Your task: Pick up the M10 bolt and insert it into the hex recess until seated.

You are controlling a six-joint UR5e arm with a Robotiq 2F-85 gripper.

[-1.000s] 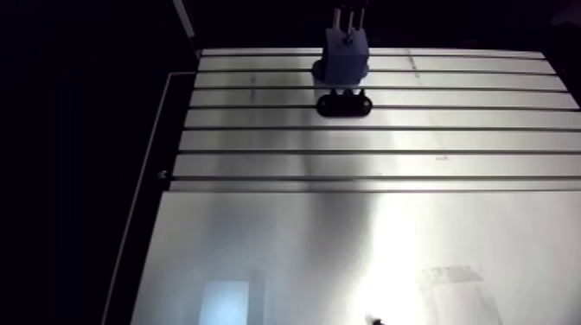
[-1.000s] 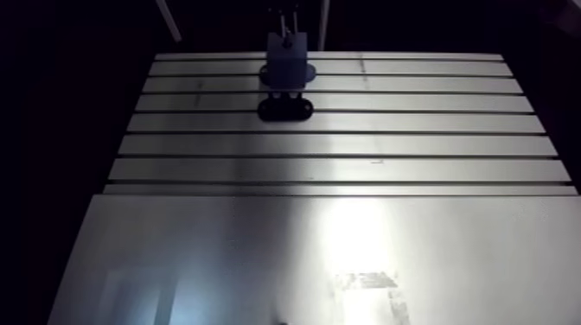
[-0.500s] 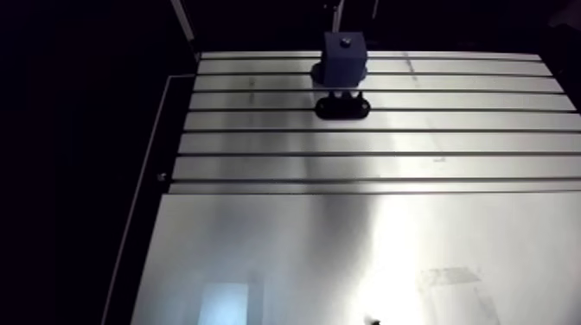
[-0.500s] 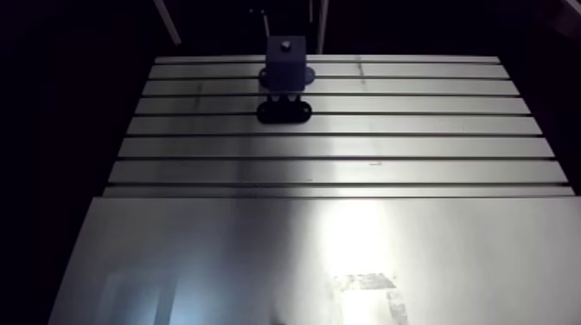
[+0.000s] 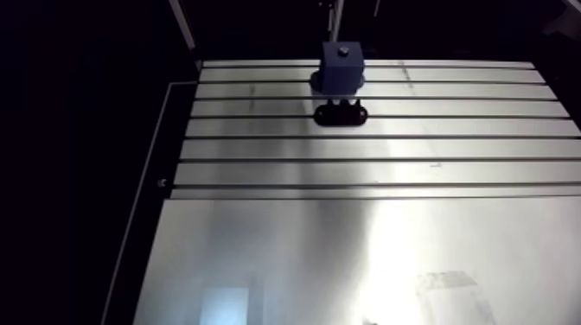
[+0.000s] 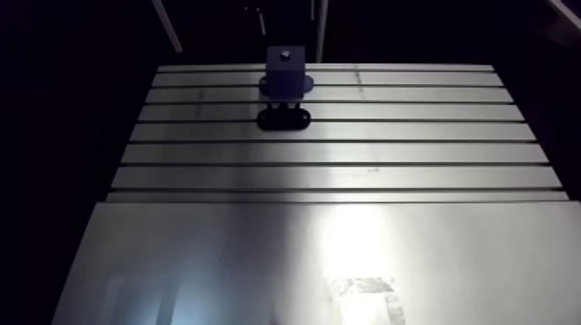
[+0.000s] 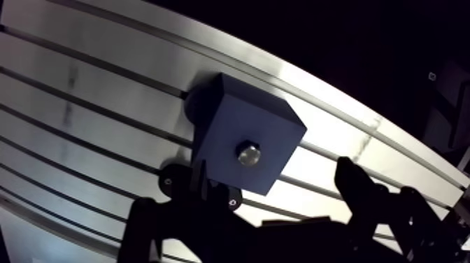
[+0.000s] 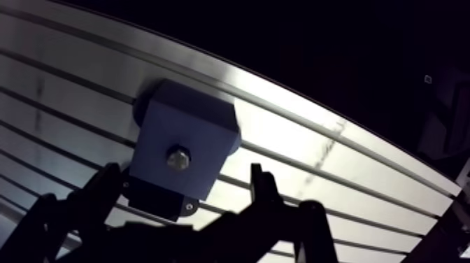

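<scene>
Status: the M10 bolt isn't loose on the desk. Its round metal head sits in the middle of the top face of the blue block. In the arm view the block is in the upper middle of the frame, standing just behind a black plate on the slotted rows. The wrist view looks down on the block with the gripper over it. The fingers are spread wide, one to each side of the block, with nothing clamped between them and no contact with bolt or block that I can see. So I read pick and insert as done, and the step in hand as the seating check. I can't confirm seating from here: the hex recess is hidden under the head, and I can't tell whether the head sits flush or proud of the face. The next move depends on that. If it's flush, I lift straight up, jaws kept apart so neither finger clips a block edge. If it's proud, I centre over the head, close up and press down along the bolt axis. Side load is the risk there, since it could cock the bolt in the recess.
</scene>
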